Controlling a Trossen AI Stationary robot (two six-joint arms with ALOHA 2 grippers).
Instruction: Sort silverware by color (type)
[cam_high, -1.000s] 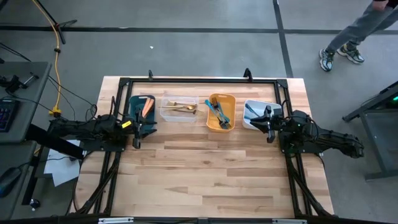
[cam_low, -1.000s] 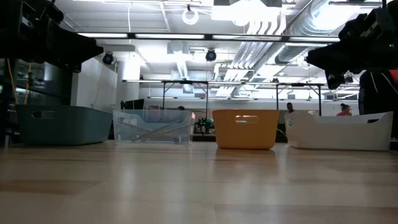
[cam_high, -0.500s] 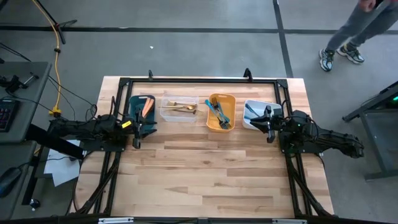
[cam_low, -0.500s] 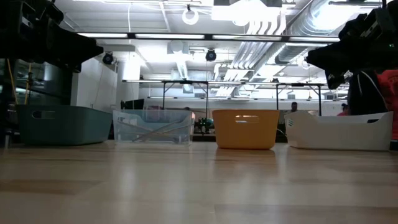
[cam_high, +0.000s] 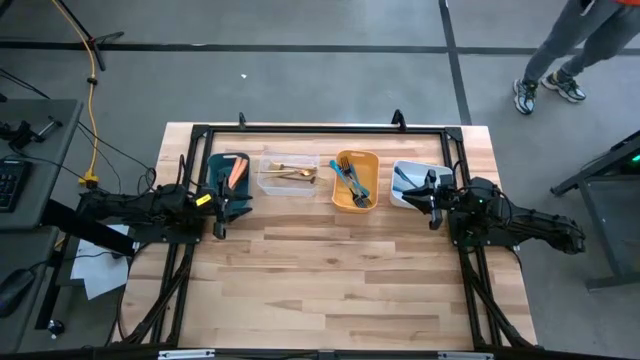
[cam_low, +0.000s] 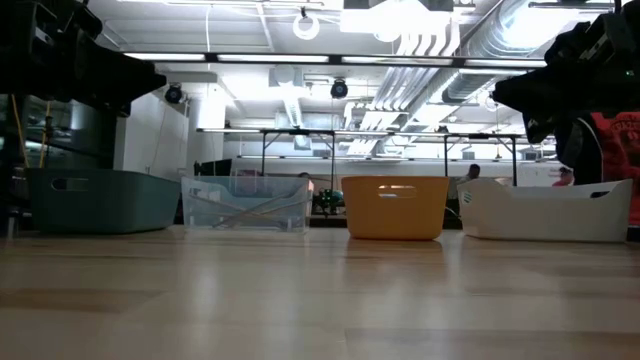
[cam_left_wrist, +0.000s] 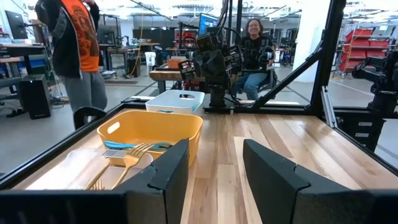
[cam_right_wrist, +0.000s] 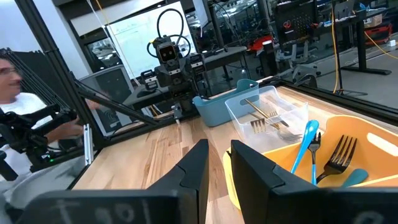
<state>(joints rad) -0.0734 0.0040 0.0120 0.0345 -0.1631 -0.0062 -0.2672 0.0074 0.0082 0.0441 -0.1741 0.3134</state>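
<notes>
Wooden worktop (cam_high: 340, 270) is set with four bins holding sorted silverware (cam_high: 353, 183). Left gripper (cam_high: 222, 206) jaws are held open, empty. Right gripper (cam_high: 432, 205) jaws are held slightly apart, empty.

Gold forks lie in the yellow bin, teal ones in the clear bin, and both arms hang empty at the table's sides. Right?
Swapped. The high view shows the gold forks in the clear bin and the teal-blue utensils in the yellow bin. The left gripper and right gripper do hold nothing.
</notes>
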